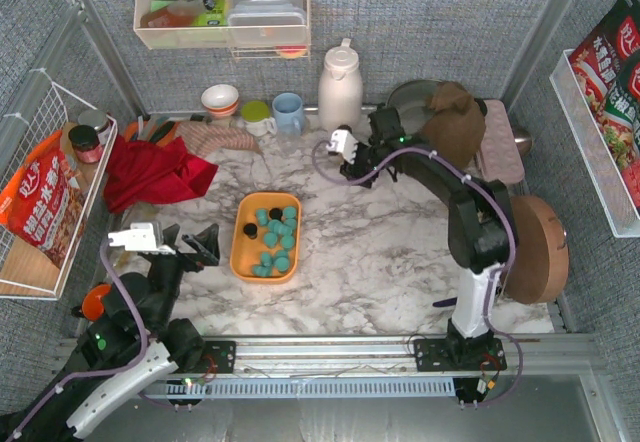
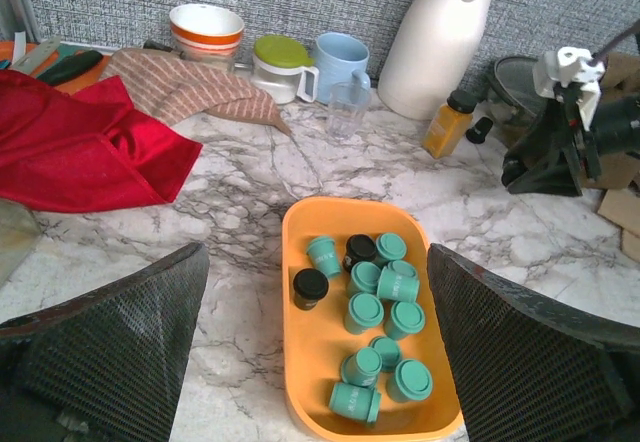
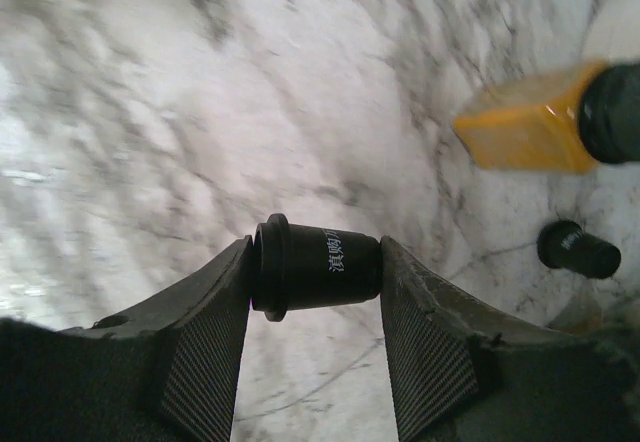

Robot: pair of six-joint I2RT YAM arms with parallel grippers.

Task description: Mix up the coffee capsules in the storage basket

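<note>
A white, grey-veined marble counter (image 1: 370,252) lies inside a metal-framed booth lined with grey woven fabric. On the back wall hangs a clear plastic shelf bin (image 1: 220,12); a white wire rack (image 1: 40,112) on the left wall carries a red snack bag (image 1: 40,207). Along the back of the counter stand a white-and-orange bowl (image 1: 220,99), a pale blue mug (image 1: 288,114) and a tall white thermos jug (image 1: 340,87), with a crumpled red cloth (image 1: 150,172) to their left.

The shallow orange-yellow plastic storage basket (image 1: 245,252) sits near the middle of the counter, towards the left arm. The teal and black coffee capsules (image 1: 272,237) lie loose inside it.

The left gripper (image 1: 195,245) hovers just left of the basket, its fingers spread wide and holding nothing. Its wrist view looks down into the basket between them and separates the pods: two black among about ten teal, some upright and some tipped over.

The overhead view shows the right arm reaching to the back of the counter beside the jug, but not what it carries. The right wrist view does: the right gripper (image 3: 315,297) is closed part-way on a single black capsule (image 3: 315,267), pinched sideways between its two pads above bare marble. The same view shows a small amber bottle with a black cap (image 3: 520,132) and another black capsule lying on the counter (image 3: 578,250), both well apart from the basket.
</note>
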